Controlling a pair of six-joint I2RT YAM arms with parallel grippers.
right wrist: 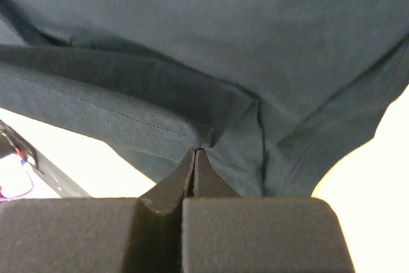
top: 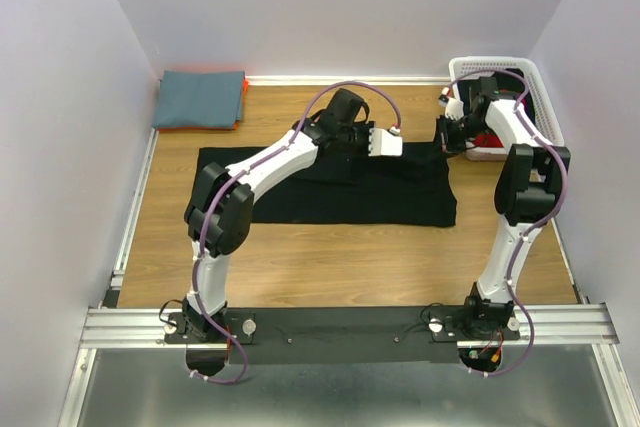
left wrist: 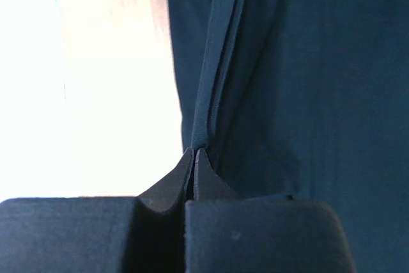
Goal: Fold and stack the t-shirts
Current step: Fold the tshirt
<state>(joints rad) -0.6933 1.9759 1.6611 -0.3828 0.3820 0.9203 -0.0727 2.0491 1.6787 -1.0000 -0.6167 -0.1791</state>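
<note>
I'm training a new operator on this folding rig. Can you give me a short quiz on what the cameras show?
1. True or false: the left gripper and right gripper are both shut on the black t-shirt.
2. The folded slate-blue t-shirt lies: A far left corner; B near right corner; C mid-table.
3. Fill in: the white basket stands at the far ____ corner.
Key: 1 true; 2 A; 3 right.
</note>
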